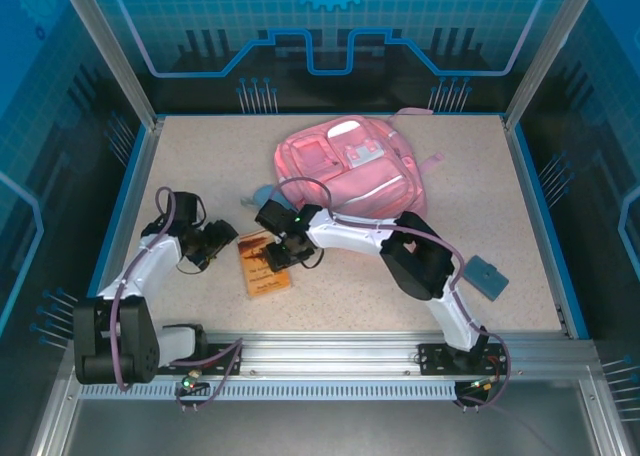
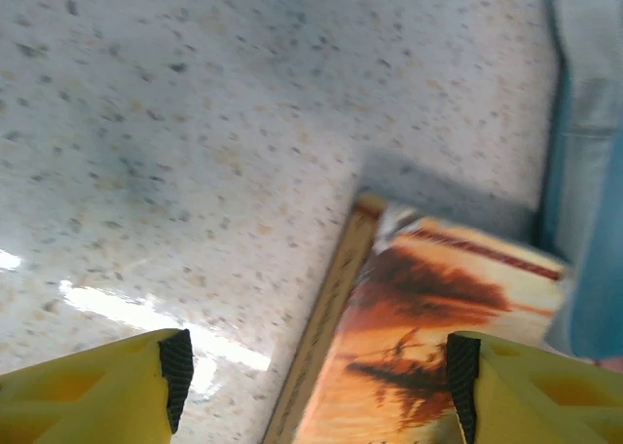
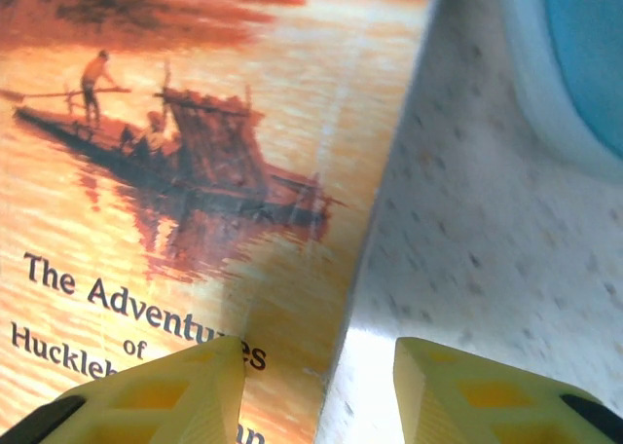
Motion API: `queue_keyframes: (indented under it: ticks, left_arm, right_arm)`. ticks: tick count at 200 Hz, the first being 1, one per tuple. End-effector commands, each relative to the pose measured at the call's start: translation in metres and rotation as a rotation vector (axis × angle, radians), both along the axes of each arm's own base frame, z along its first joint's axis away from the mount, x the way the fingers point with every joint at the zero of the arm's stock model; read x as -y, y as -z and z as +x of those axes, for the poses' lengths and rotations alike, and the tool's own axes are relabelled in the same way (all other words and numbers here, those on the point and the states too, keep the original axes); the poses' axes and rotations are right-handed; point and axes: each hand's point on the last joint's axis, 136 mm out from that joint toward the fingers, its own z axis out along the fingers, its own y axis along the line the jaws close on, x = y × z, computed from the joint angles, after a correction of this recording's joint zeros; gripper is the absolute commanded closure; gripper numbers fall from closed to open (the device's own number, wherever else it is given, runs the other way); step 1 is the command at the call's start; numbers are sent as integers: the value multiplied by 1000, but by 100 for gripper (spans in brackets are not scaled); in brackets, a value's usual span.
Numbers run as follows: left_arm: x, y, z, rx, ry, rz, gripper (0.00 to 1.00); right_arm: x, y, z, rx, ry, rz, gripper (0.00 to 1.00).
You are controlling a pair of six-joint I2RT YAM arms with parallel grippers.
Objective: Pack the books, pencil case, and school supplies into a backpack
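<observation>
Your book (image 1: 264, 274) lay flat on the table just before the backpack (image 1: 350, 171), long axis near-to-far, picture end farther. Your left gripper (image 2: 319, 371) and right gripper (image 3: 319, 356) gaped over its edges, holding nothing.

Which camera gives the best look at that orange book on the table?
The right wrist view: the book is close up, its raft picture and title readable. Top external shows the book small and far; left wrist shows only its far end.
</observation>
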Motion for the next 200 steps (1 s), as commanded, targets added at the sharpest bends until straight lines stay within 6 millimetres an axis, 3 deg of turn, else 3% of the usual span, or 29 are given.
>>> queue_keyframes:
  ticks: [1,25,58,105,145,200]
  left_arm:
    - [27,-1,-16,-10,67,-117,31]
    - [48,3,-25,-20,117,-168,34]
    - [66,16,-37,-65,177,-153,43]
    - [65,36,-43,-131,189,-103,58]
    - [63,53,-49,-201,208,-42,61]
    - [55,68,-57,-267,208,27,66]
  right_arm:
    - [11,-13,-2,-22,-9,20,51]
    - [1,-20,4,-43,21,76,47]
    - [-1,-8,7,-69,38,43,49]
    - [-7,-2,3,-102,37,28,55]
    - [-12,-4,-1,-137,31,38,57]
    - [-31,-41,-12,-176,-14,170,67]
